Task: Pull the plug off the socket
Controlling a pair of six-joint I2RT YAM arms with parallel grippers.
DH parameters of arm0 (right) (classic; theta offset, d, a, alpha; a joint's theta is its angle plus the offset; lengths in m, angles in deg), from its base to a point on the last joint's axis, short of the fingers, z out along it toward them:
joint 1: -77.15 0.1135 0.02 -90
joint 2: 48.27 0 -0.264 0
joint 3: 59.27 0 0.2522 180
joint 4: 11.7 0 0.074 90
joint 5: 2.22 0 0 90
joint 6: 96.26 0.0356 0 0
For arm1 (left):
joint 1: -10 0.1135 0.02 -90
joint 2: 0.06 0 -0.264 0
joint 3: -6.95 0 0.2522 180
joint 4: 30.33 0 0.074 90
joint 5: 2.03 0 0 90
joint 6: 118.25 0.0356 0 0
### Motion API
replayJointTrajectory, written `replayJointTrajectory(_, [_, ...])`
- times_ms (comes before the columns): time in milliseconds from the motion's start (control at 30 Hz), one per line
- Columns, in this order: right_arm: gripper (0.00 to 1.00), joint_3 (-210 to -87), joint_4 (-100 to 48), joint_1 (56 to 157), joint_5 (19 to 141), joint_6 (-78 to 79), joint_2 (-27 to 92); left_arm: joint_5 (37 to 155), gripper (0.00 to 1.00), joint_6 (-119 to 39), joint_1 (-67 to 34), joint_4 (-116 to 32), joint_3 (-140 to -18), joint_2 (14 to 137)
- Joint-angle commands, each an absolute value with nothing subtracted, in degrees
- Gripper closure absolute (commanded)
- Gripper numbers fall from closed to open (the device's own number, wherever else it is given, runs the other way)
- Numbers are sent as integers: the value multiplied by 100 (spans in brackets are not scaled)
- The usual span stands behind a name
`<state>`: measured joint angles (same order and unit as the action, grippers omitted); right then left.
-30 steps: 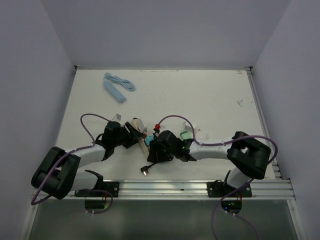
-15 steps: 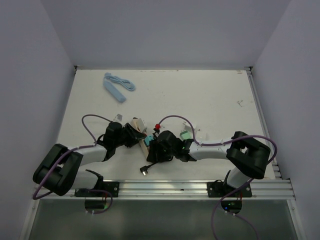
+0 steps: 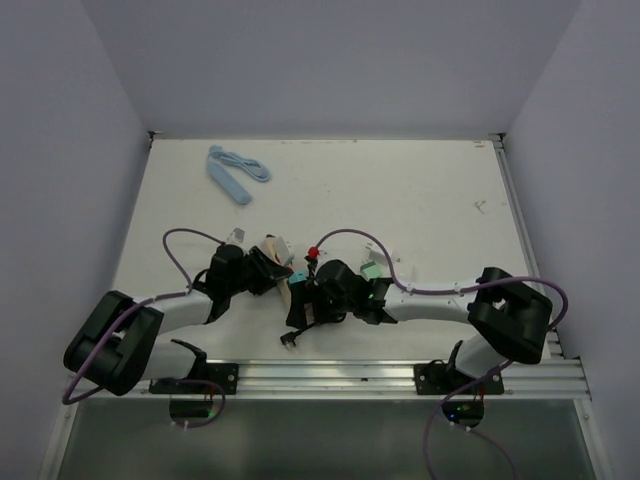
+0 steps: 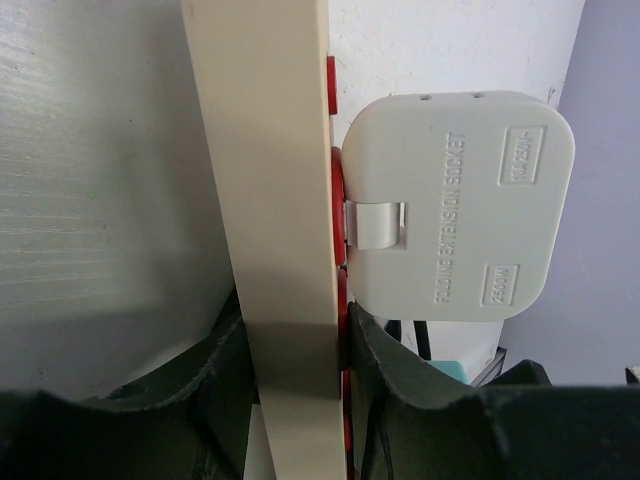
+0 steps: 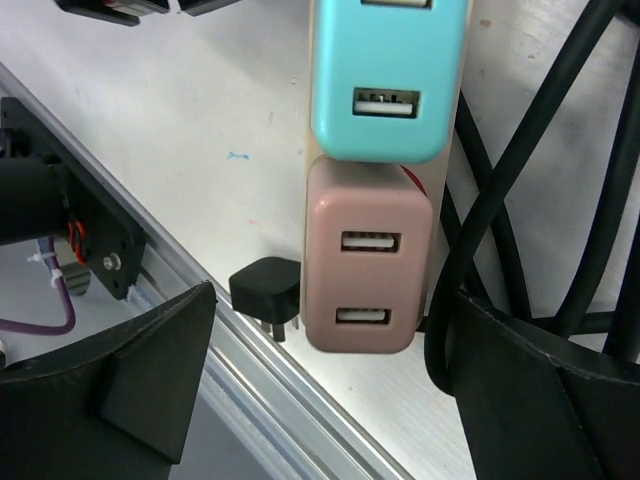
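The socket is a cream power strip [image 4: 268,170], also seen in the top view [image 3: 291,292] between the two arms. My left gripper [image 4: 297,330] is shut on its edges, just below a white folding adaptor [image 4: 455,200] plugged into it. A pink USB plug [image 5: 365,270] and a teal plug [image 5: 385,80] sit side by side in the strip. My right gripper [image 5: 335,310] is open, and the pink plug's lower end lies between its fingers [image 5: 140,370] without touching either. From above, the right gripper [image 3: 303,302] sits at the strip's near end.
A loose black plug [image 5: 265,293] lies near the aluminium rail [image 5: 300,400] at the table's front edge. Black cables [image 5: 545,170] run beside the right finger. A light blue bundle [image 3: 236,172] lies at the back left, and a green part [image 3: 370,270] by the right arm.
My right gripper's jaws have spread from partly closed to wide open around the pink plug. The left gripper closed tighter on the strip earlier and has held still since.
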<state>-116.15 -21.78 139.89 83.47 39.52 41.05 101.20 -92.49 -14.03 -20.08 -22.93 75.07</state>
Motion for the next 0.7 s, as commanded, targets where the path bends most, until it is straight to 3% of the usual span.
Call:
replayJointTrajectory(0, [4,-11882,-2475,14008,8303,3804,3664,10053,100,-8854,-1417,-2229,-2263,7307])
replayJointTrajectory(200, [2,-12119,-3089,14008,8558,3672,3180,10027,100,-8661,-1417,-2633,-2395,7061])
replayJointTrajectory(533, [7,-12480,-4163,14008,9736,3303,2600,9966,100,-8599,-1417,-2888,-2351,6797])
replayJointTrajectory(667, [18,-12471,-3953,14017,9334,3338,2670,9966,100,-8608,-1417,-2880,-2316,6770])
